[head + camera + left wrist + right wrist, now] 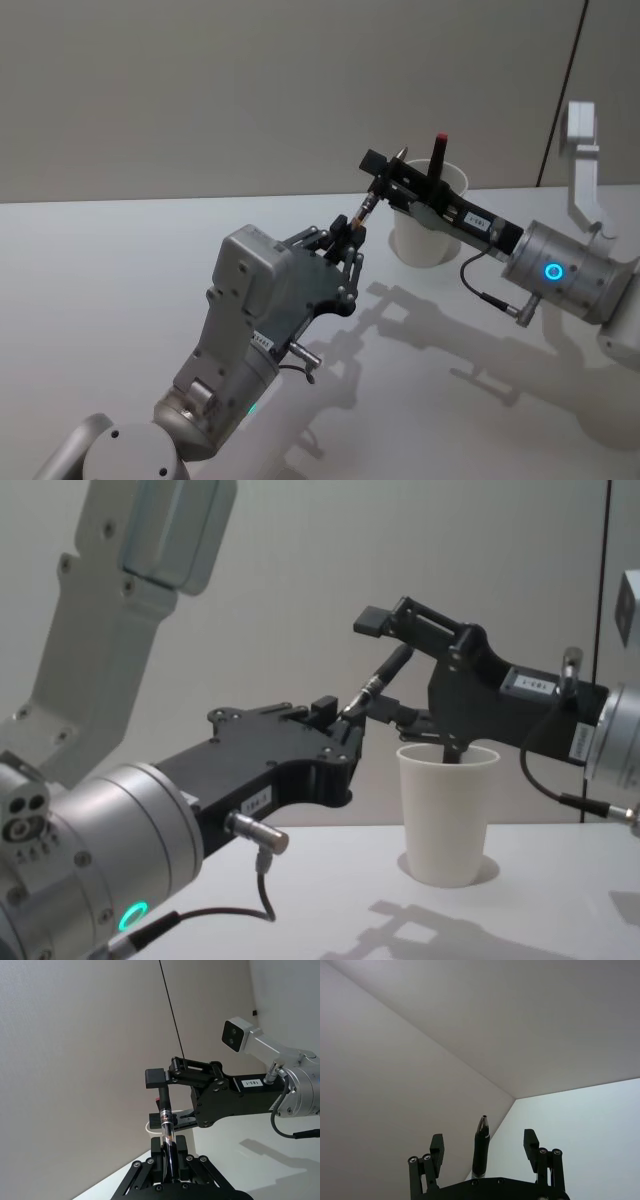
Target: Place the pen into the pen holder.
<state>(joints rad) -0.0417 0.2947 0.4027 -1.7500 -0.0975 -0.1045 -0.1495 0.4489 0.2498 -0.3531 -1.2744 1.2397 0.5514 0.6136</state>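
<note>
My left gripper (350, 232) (345, 720) (169, 1160) is shut on the lower end of a slim black pen (370, 205) (385, 675) (166, 1120). It holds the pen tilted up in the air, beside and above the white paper cup that is the pen holder (425, 240) (445, 810). My right gripper (385, 182) (388, 670) (484, 1142) reaches in over the cup's rim and stands open. The pen's upper part (481, 1150) lies between its two fingers (437, 1146) without touching either.
A black stick with a red top (441, 142) rises from the cup behind the right gripper. The white table (120, 290) stretches to the left and front. A grey wall stands close behind the cup.
</note>
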